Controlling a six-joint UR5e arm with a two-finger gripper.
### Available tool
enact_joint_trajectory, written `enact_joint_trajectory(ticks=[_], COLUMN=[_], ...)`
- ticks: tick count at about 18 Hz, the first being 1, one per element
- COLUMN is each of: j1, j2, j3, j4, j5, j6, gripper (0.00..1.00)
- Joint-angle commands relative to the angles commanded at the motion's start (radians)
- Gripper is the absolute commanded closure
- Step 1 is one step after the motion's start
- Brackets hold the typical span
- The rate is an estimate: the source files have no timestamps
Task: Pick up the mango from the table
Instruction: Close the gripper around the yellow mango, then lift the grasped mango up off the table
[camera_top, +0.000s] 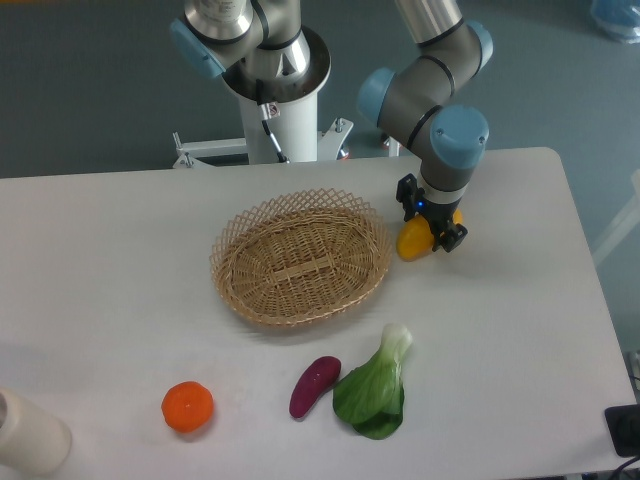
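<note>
Yellow-orange glossy oblong mango (413, 241) between black gripper (431, 225) jaws, long axis crosswise, jaws apparently closed on it, beside woven wicker basket (300, 258).

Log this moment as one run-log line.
gripper: shut on glossy yellow-orange mango | mango: right of woven wicker basket | lift-off from white table: unclear

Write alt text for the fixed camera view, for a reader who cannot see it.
A robot arm's gripper is closed on a yellow mango just right of an empty wicker basket on a white table. Nearer the front lie an orange fruit, a purple eggplant and a leafy green.
</note>
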Motion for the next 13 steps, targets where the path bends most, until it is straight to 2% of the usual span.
enact_joint_trajectory(ticks=[5, 10, 13], j1=[0.002, -0.002, -0.014], j2=[0.011, 0.011, 0.011], j3=[0.057, 0.141, 0.178], j4=[-0.023, -0.086, -0.089], j5=[0.011, 0.014, 0.008], j6=[0.009, 0.002, -0.003], gripper=[0.48, 0.47, 0.47])
